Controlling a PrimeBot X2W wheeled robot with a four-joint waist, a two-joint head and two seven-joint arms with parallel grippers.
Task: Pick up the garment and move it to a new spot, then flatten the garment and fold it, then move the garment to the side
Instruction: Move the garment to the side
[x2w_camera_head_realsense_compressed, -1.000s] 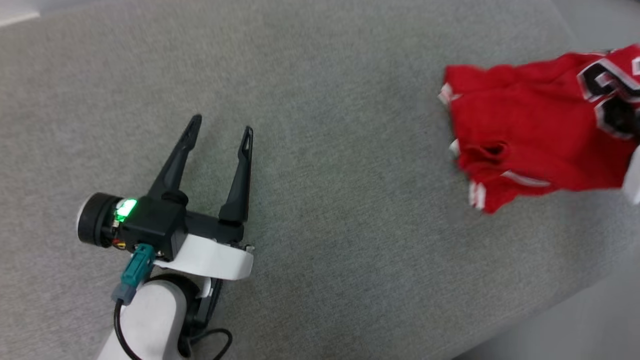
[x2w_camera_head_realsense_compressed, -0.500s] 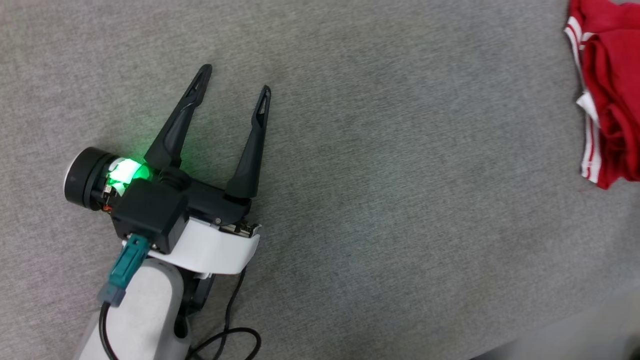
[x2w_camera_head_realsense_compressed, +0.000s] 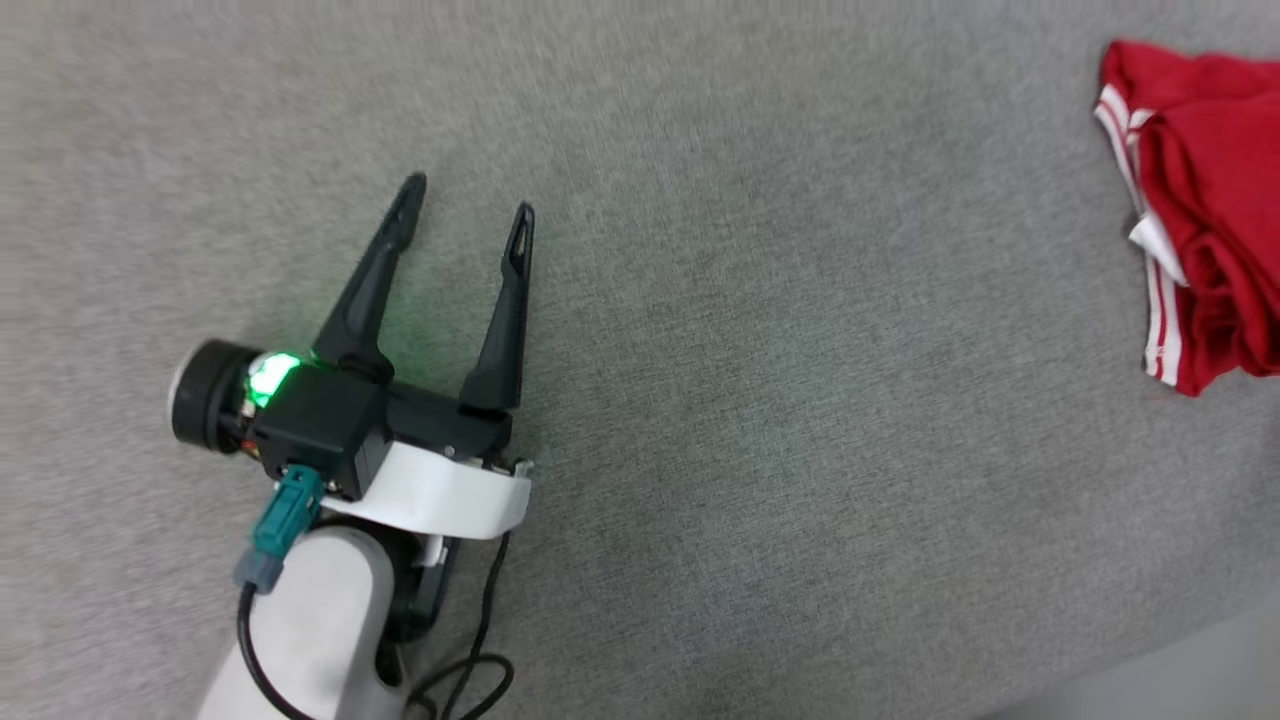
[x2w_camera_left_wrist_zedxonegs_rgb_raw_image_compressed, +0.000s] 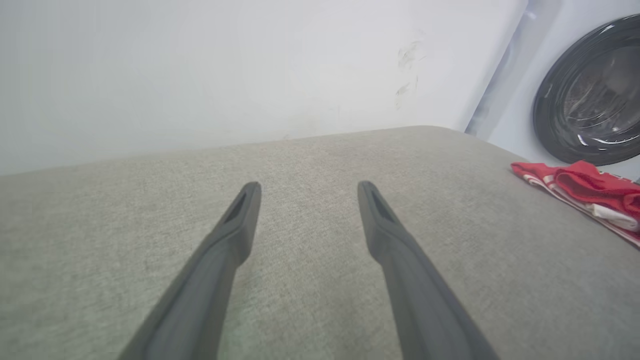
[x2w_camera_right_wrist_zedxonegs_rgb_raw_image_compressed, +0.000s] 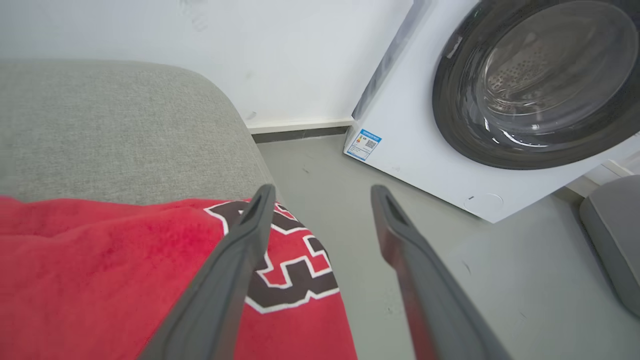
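Left gripper (x2w_camera_head_realsense_compressed: 466, 200): fingers spread, empty, pointing across grey cushion (x2w_camera_head_realsense_compressed: 760, 380) | Right gripper (x2w_camera_right_wrist_zedxonegs_rgb_raw_image_compressed: 322, 192): fingers spread, empty, above garment (x2w_camera_right_wrist_zedxonegs_rgb_raw_image_compressed: 100, 265) edge | Garment: folded, well right of left gripper

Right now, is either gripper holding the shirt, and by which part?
Nothing is held. The left gripper is open over the grey surface, apart from the garment. The right gripper is open by the garment, nothing between its fingers.

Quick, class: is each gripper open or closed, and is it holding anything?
Left gripper: open, holding nothing, over the grey cushion.
Right gripper: open, holding nothing, over the edge of the red jersey.
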